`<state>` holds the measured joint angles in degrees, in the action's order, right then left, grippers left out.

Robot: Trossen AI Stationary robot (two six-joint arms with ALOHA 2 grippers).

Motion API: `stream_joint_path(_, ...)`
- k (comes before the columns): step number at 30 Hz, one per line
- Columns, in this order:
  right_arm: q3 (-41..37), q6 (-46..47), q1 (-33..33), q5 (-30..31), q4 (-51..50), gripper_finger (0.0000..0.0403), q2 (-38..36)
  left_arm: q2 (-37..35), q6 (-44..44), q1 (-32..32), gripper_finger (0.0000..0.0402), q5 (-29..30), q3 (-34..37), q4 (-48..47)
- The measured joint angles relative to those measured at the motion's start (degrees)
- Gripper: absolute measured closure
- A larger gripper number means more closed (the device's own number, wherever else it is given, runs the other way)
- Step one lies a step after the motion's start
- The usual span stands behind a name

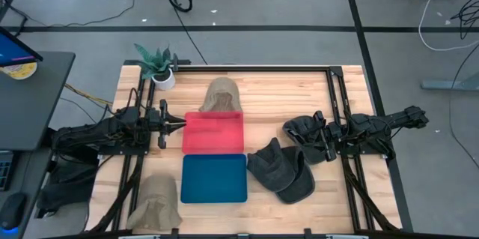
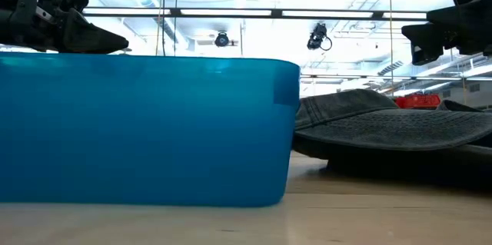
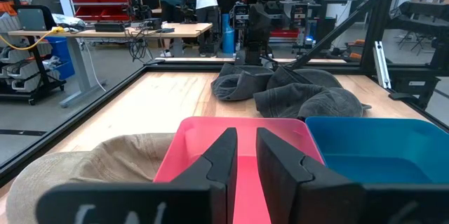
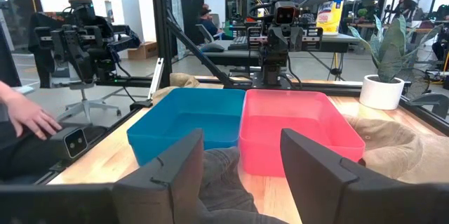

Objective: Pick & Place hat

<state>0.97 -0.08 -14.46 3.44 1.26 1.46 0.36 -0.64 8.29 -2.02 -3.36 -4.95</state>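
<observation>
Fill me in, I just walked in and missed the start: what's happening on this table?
Nothing is being held yet. Two robot arms face each other across a red bin and a blue bin, both of which look empty. The left gripper hovers at the red bin's edge, fingers nearly together. The right gripper is open above the dark grey hats. One tan hat lies beside the red bin, another near the blue one.

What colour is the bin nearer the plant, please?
Red bin; the plant stands just beyond it. Clearest in the high view.
</observation>
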Motion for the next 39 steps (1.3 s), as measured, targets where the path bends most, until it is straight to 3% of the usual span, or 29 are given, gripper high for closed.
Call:
stream_joint_path(14, 0.0, -0.2, 0.0, 0.2, 0.0, 0.0208, 0.0, 0.0, 0.0, 0.0, 0.0344, 0.0, 0.0, 0.0)
stream_joint_path(25, 0.0, -7.9, 0.0, 0.3, 0.5, 0.0208, 0.0, 0.0, 0.0, 0.0, 0.0344, 0.0, 0.0, 0.0)
stream_joint_path(32, -0.1, -15.3, 0.0, 0.6, 24.4, 0.0208, 0.0, 0.0, 0.0, 0.0, 0.0344, 0.0, 0.0, 0.0)
stream_joint_path(39, 0.0, -11.9, 0.0, 0.3, 55.0, 0.0208, 0.0, 0.0, 0.0, 0.0, 0.0344, 0.0, 0.0, 0.0)
